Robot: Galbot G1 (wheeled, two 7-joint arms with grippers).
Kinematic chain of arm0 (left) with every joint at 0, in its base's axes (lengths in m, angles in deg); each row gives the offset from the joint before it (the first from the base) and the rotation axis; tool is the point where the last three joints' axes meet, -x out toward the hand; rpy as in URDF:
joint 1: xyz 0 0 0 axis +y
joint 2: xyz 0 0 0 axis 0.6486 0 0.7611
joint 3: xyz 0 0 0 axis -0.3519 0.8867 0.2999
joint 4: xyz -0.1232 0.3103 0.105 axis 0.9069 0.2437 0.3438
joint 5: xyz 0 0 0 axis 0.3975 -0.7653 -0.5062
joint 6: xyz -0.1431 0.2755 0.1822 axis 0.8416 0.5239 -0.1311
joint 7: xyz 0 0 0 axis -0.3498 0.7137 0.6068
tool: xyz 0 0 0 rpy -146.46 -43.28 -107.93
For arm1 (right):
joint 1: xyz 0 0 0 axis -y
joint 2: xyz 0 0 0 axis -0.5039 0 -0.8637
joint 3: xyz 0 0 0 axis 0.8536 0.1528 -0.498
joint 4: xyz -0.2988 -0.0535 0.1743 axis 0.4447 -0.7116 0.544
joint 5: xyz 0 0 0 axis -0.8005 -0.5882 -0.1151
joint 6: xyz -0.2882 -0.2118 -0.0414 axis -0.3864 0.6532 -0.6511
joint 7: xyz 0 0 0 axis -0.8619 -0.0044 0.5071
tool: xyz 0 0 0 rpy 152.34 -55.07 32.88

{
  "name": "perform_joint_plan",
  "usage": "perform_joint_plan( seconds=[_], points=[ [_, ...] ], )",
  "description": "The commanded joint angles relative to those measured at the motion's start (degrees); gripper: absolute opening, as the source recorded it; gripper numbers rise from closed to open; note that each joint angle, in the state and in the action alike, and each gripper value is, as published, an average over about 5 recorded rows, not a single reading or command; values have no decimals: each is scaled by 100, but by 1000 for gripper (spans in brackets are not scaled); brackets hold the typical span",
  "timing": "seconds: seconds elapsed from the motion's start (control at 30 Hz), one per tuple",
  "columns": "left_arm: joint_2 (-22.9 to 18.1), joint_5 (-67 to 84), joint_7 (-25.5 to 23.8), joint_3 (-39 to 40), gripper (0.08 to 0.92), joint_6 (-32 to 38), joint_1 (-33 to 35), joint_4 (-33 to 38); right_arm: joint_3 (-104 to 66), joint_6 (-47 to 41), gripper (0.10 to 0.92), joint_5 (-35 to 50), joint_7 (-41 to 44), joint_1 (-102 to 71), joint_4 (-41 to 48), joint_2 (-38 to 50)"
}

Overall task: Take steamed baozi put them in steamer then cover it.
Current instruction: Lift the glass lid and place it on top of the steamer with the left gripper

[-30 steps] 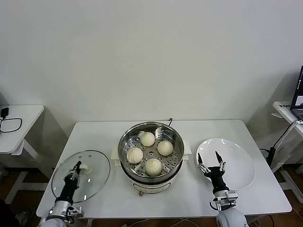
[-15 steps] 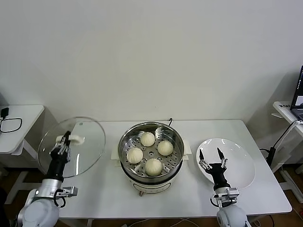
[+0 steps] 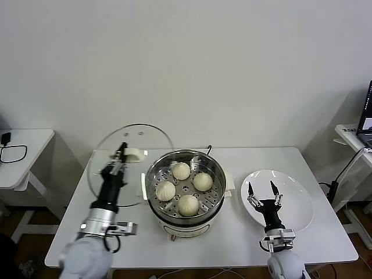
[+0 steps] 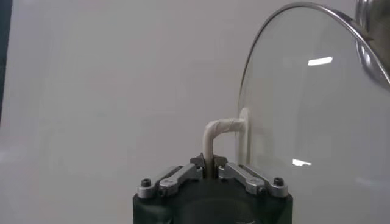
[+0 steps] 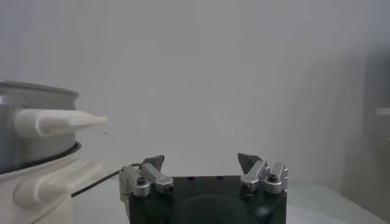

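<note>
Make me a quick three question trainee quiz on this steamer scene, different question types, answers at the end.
1. How many steamed baozi sit in the steamer?
2. True or false: the cover lies flat on the table.
3. Which tool is open over the white plate? A) left tool B) right tool

Key: 1. Four. 2. False; the left tool holds it by its handle, tilted up beside the steamer. 3. B.

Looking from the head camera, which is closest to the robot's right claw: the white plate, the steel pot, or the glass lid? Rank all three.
From the right gripper:
1. White plate, directly beneath it, table's right side.
2. Steamer, table's middle.
3. Cover, held up by the left gripper, beyond the steamer's left edge.
</note>
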Motion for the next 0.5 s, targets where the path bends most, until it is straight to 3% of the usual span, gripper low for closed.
perform_joint_plan(
  seconds=[0.03, 0.23, 0.5],
  points=[
    [-370, -834, -1079, 2088, 186, -1166, -815, -36, -51, -38, 823, -52, -67, 86, 118, -48],
    [-576, -1526, -1834, 2389, 186, -1571, -1015, -217, -102, -59, 823, -89, -97, 131, 208, -108],
    [-985, -2143, -2059, 2420, 186, -1675, -1123, -737, -171, -57, 823, -146, -102, 122, 288, -161]
  ],
)
